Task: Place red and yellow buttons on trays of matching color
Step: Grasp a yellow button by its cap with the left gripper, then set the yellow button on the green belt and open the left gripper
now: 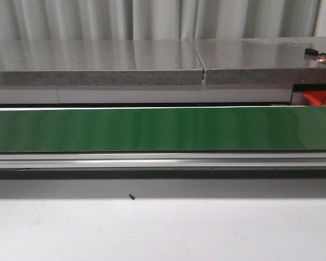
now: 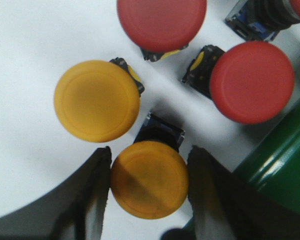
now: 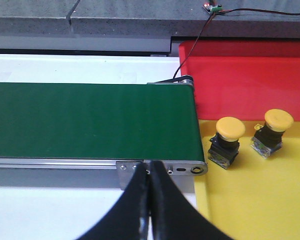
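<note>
Trays beside the green belt point(image 3: 90, 120), yellow tray point(image 3: 255, 200) held two yellow buttons point(image 3: 225, 142), red tray point(image 3: 245, 82) lay bare, right gripper point(image 3: 150, 172) clenched on nothing, left gripper point(image 2: 149, 175) closed on another yellow button point(image 2: 149, 179), red buttons point(image 2: 251, 81) nearby.

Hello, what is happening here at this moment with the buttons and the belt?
The left end effector is closed, its fingers on either side of a yellow button that stands on a white surface next to another yellow button and two red buttons. The right end effector is shut and empty, near the end of the green belt. Two yellow buttons already stand on the yellow tray; the visible part of the red tray holds none.
</note>
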